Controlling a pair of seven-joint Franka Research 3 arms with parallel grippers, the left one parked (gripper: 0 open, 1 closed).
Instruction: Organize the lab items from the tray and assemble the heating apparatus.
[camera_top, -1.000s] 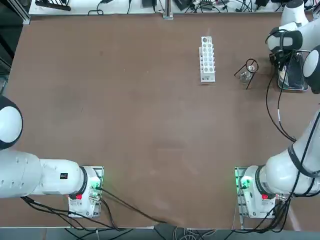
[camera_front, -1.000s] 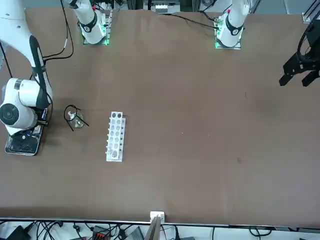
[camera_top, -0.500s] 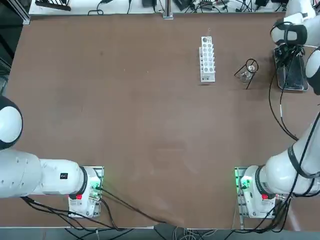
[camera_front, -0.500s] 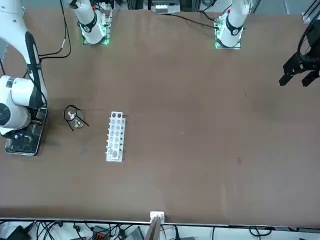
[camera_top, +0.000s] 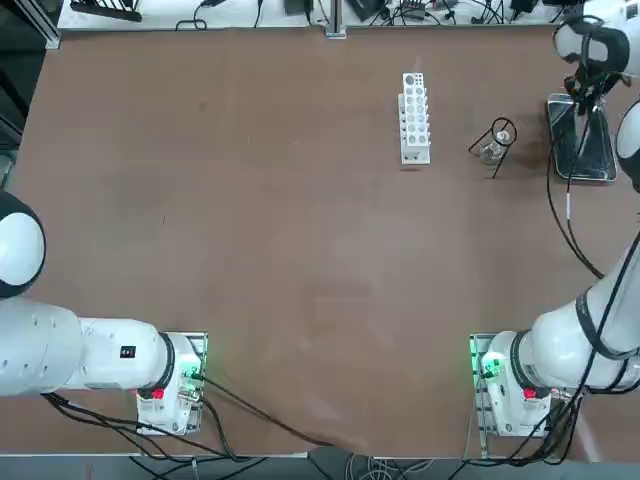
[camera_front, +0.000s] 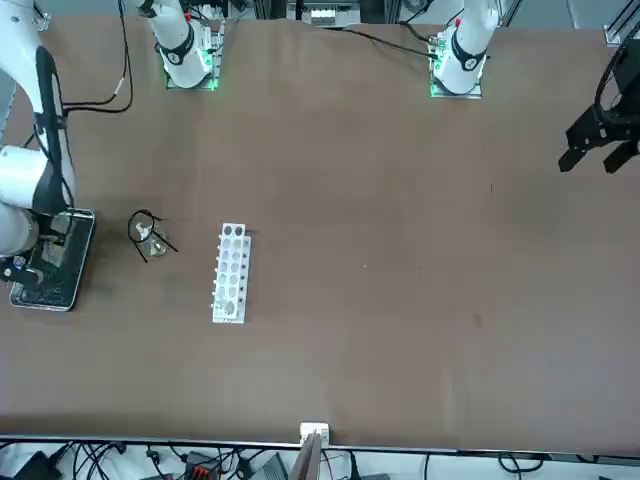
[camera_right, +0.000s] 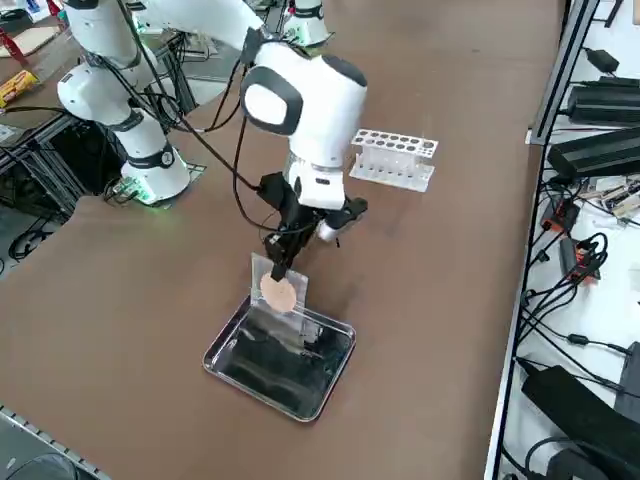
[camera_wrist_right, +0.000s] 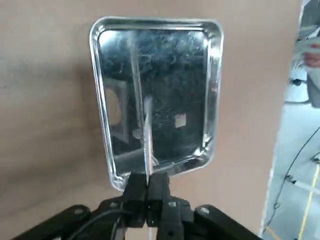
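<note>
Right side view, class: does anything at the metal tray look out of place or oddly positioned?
Yes. The grey mesh square is not lying flat: it hangs on edge, pinched at its top by the right gripper above the tray. The burner and wire tripod already stand together beside the white rack.

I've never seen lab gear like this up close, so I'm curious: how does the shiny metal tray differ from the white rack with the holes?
The tray is shiny metal with a dark floor and raised rim; the rack is white and pierced with rows of round holes. The tray sits under the right gripper, which holds a mesh square above it; the rack stands alone, untouched. The tray is wider, the rack narrower. Both rest on the brown table.
</note>
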